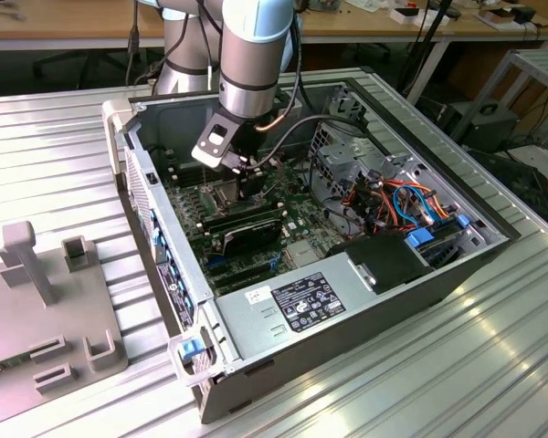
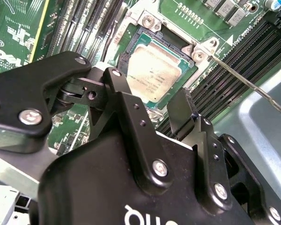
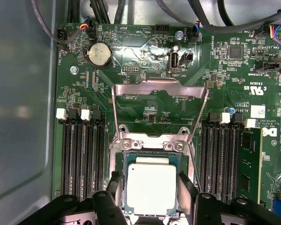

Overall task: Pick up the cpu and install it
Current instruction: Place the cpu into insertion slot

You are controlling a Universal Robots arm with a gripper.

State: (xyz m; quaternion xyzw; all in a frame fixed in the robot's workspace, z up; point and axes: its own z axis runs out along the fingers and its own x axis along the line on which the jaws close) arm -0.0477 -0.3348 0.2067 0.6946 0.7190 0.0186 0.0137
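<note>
The arm [image 1: 256, 55] reaches down into the open computer case [image 1: 283, 374], which lies on its side across the middle of the ribbed metal desk [image 1: 493, 374]. The tool [image 1: 245, 190] hangs low over the motherboard [image 3: 145, 61], at the end of the case away from the power supply [image 1: 315, 297]. In the first wrist view the cpu [image 3: 151, 187] sits squarely between the two black fingers [image 3: 116, 190], directly beneath the tool and in line with it, with no sideways offset to speak of. The fingers stand apart by just the chip's width, one against each of two opposite edges. I read that as clamped on the cpu, though the contact itself is fine to judge. The gripped edges run parallel with the memory slots [image 3: 82, 154] that flank the socket on both sides. The chip seems slightly longer along that line, so the tool closes across its shorter span. The cpu lies within the socket's frame, with the load plate [image 3: 154, 86] swung open beyond it and the thin retention lever [image 2: 246, 80] standing free to one side. Whether the chip is fully seated or held just above the contacts I cannot tell; the second wrist view shows a dark strip of socket beside one edge. A grey fixture block [image 1: 46, 301] stands well apart, near the desk's edge at the exterior view's left.
</note>
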